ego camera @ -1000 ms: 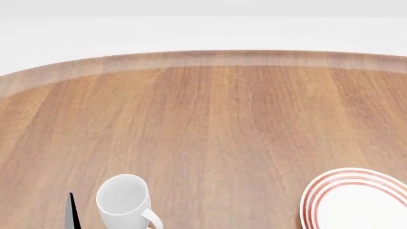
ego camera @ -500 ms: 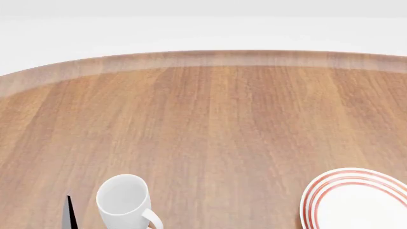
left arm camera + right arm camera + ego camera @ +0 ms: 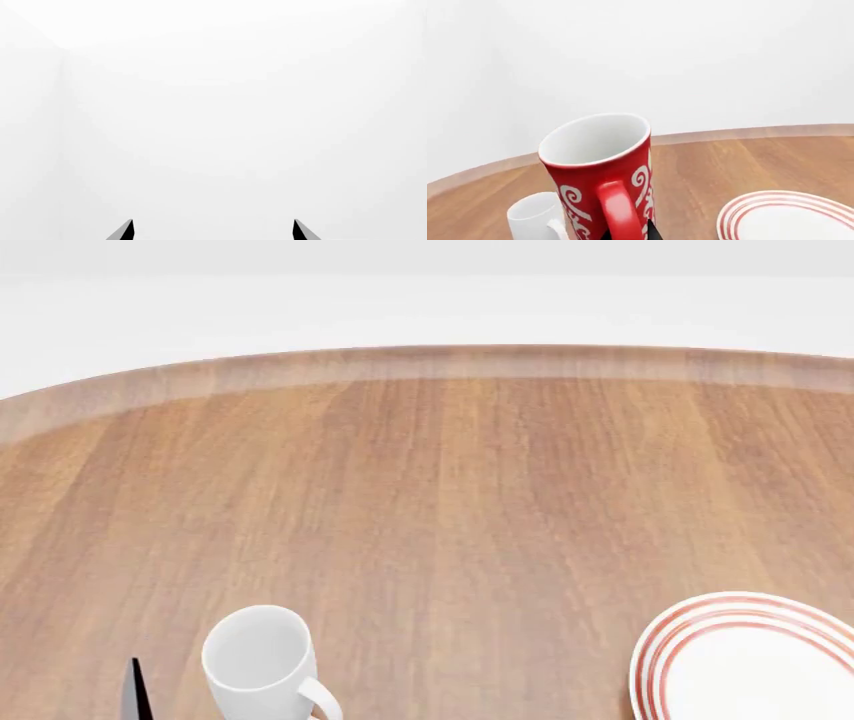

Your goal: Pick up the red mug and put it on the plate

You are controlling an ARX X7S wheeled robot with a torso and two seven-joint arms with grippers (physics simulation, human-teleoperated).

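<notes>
Right wrist view: the red mug (image 3: 597,180) sits tilted just ahead of the camera, above the wooden table (image 3: 714,165), apparently carried by the right gripper; its grasp is hidden, so closure cannot be confirmed. Risk: a tilted mug could slip, or clip the white mug (image 3: 534,217) before reaching the plate (image 3: 787,217). Left gripper (image 3: 212,231) fingers are spread wide, empty, facing blank wall.

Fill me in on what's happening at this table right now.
A two-armed robot is partway through moving the red mug to the plate. The right wrist view shows the mug close up, tilted, near the right arm's fingers; whether it is gripped cannot be told. The plate sits bare on the wooden table, with a white mug nearby. The left gripper is open and holds nothing.
</notes>
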